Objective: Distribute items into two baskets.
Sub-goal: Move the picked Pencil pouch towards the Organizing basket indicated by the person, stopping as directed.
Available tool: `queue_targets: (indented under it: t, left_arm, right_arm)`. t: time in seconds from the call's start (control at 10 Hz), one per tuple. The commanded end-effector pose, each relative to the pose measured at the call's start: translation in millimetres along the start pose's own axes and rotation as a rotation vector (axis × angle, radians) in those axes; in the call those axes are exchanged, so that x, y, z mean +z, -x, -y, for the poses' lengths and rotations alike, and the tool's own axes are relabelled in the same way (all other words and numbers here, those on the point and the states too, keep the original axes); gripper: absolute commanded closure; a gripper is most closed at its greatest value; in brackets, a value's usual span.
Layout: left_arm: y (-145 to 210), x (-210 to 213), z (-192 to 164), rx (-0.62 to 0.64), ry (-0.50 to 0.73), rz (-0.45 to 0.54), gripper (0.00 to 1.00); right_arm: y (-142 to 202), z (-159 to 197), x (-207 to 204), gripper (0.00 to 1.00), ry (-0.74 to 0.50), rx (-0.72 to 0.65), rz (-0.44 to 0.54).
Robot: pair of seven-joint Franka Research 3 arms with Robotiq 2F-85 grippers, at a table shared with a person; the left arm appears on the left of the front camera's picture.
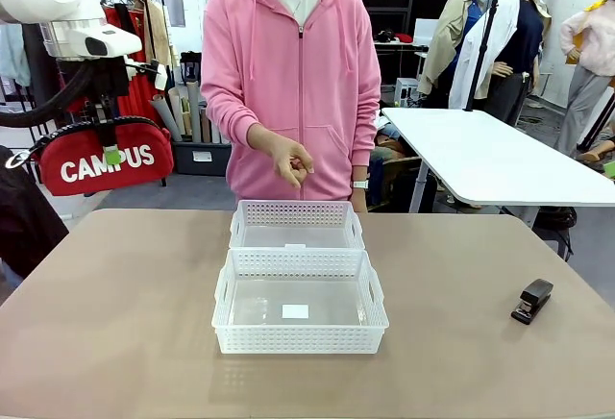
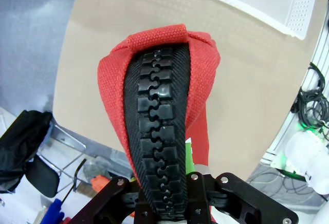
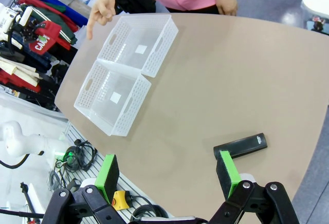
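- The left pincer [image 1: 113,153] is clamped on a red fabric pouch with white "CAMPUS" lettering and a black zipper [image 1: 104,158]. It holds the pouch in the air, out at about 10 o'clock from the baskets and beyond the worktop's left edge.
- From the left wrist, the pouch [image 2: 159,126] runs straight up from between the black fingers, zipper side facing the camera, with a green pad [image 2: 189,152] pressed against its side.
- The right pincer [image 3: 167,175] stands wide open with nothing between its green pads, above the tan worktop [image 3: 216,80].
- A small black stapler [image 1: 532,301] lies on the worktop at about 4 o'clock from the baskets, well apart from them. From the right wrist, the stapler [image 3: 240,146] sits just past that pincer's fingertips.
- Two white plastic rectangular baskets with lattice walls sit mid-worktop, touching. The near basket [image 1: 300,342] is on the robot's side and the far basket [image 1: 293,213] is at its 12 o'clock. Neither has an item in it.
- A person in a pink hoodie stands at the far side, one hand [image 1: 291,161] held loosely curled above the far basket.
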State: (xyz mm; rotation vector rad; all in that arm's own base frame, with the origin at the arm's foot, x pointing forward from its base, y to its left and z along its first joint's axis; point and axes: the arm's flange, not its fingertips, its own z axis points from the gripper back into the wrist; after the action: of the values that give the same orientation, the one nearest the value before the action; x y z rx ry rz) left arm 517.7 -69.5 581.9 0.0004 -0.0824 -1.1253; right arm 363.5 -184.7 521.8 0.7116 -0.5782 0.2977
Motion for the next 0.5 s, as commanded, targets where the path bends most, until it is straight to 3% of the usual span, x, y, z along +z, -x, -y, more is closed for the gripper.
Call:
queue_targets:
  t: [0.0, 0.4]
  left_arm:
    - [1.8, 3.3, 0.8, 0.015, -0.005, 0.001, 1.0]
    - [1.8, 3.3, 0.8, 0.015, -0.005, 0.001, 1.0]
  right_arm:
    - [-0.3, -0.8, 0.5, 0.0, 0.002, 0.006, 0.004]
    - [-0.3, -0.8, 0.5, 0.0, 0.002, 0.006, 0.004]
